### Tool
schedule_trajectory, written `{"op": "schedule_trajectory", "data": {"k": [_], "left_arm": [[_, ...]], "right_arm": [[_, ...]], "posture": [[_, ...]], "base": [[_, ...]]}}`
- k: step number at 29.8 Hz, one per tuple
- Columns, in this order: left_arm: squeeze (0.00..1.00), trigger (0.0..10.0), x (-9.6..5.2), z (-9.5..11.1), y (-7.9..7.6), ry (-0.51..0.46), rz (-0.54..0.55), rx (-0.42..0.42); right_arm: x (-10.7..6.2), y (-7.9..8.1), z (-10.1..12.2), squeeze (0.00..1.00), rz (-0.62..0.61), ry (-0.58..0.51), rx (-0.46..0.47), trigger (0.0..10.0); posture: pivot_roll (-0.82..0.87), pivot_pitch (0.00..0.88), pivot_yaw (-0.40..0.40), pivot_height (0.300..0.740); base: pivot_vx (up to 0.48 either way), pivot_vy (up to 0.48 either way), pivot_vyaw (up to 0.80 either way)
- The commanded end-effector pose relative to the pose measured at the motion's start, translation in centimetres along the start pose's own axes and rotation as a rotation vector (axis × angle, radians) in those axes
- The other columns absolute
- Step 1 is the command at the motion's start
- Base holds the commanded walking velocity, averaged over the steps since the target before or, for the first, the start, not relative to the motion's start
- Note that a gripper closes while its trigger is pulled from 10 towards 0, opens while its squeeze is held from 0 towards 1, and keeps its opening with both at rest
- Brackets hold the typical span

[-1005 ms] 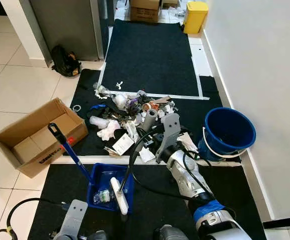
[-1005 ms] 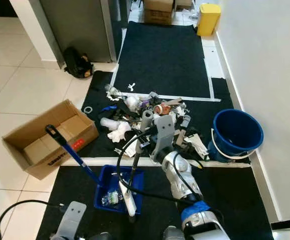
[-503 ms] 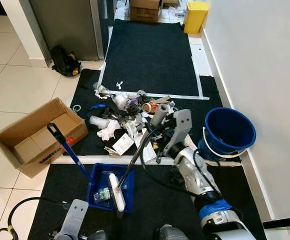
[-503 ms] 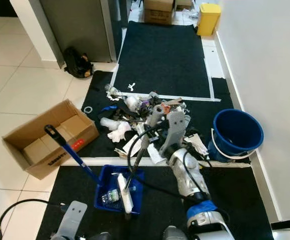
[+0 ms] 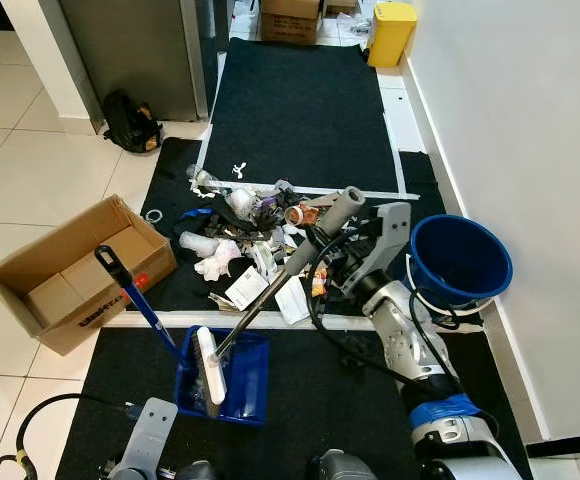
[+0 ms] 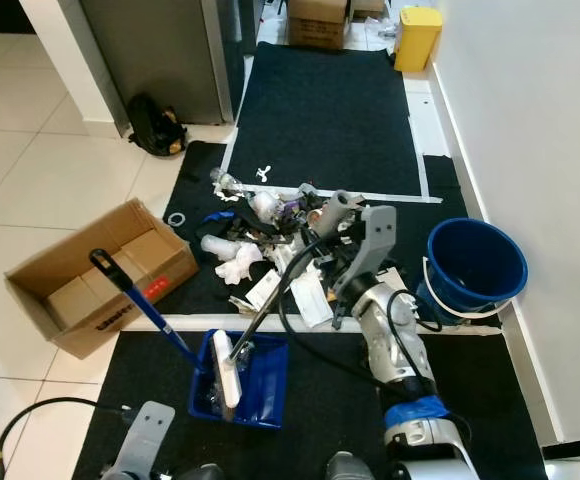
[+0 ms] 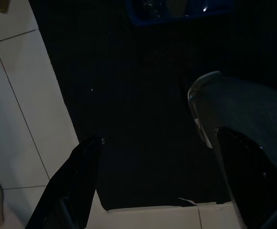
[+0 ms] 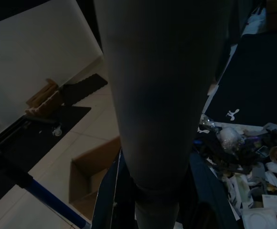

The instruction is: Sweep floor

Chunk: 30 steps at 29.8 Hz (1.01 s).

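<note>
A broom with a grey handle (image 5: 300,255) slants from upper right down to its white brush head (image 5: 208,365). The head lies inside the blue dustpan (image 5: 245,380) on the near black mat. My right gripper (image 5: 320,250) is shut on the handle's upper part, and in the right wrist view the handle (image 8: 153,95) runs between its fingers. The dustpan's long blue handle (image 5: 135,300) stands up to the left, unheld. A pile of trash (image 5: 255,230) lies on the mat beyond. My left gripper (image 7: 160,138) hangs low and open over the mat, short of the dustpan (image 7: 176,7).
A blue bucket (image 5: 460,262) stands right of the pile by the white wall. An open cardboard box (image 5: 70,275) sits on the tiles at left. Farther off are a black bag (image 5: 130,122), a yellow bin (image 5: 390,32) and another box (image 5: 290,18).
My right arm has swung the handle's top to the right and away. The brush head has slid from the dustpan's right side to its left side.
</note>
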<state>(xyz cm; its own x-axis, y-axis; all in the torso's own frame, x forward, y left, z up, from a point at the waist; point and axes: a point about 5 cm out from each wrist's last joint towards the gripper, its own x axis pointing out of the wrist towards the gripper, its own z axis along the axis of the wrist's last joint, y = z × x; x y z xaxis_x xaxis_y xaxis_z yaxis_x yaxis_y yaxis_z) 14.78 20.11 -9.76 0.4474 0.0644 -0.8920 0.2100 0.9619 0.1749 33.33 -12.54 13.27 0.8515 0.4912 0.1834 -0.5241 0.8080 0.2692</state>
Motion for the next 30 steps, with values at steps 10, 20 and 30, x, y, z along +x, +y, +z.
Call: {"op": "schedule_trajectory", "data": {"k": [10, 20, 30], "left_arm": [[0.00, 10.0, -0.2, -2.3, -1.7, 0.096, -0.057, 0.020], [0.00, 10.0, -0.3, -2.5, -1.8, 0.100, -0.059, 0.018], [0.00, 10.0, -0.4, -3.1, -1.7, 0.113, -0.051, 0.005]], "right_arm": [[-0.7, -3.4, 5.3, 0.00, -0.125, -0.135, -0.136, 0.0], [-0.7, -5.4, 7.6, 0.00, -0.287, -0.103, -0.500, 0.0], [-1.2, -6.7, 7.0, 0.00, -0.335, 0.007, -0.654, 0.0]], "posture": [[0.05, 0.140, -0.021, 0.740], [0.06, 0.150, -0.029, 0.740], [0.08, 0.161, -0.032, 0.740]], "base": [[0.000, 0.000, 0.00], [0.000, 0.000, 0.00], [0.000, 0.000, 0.00]]}}
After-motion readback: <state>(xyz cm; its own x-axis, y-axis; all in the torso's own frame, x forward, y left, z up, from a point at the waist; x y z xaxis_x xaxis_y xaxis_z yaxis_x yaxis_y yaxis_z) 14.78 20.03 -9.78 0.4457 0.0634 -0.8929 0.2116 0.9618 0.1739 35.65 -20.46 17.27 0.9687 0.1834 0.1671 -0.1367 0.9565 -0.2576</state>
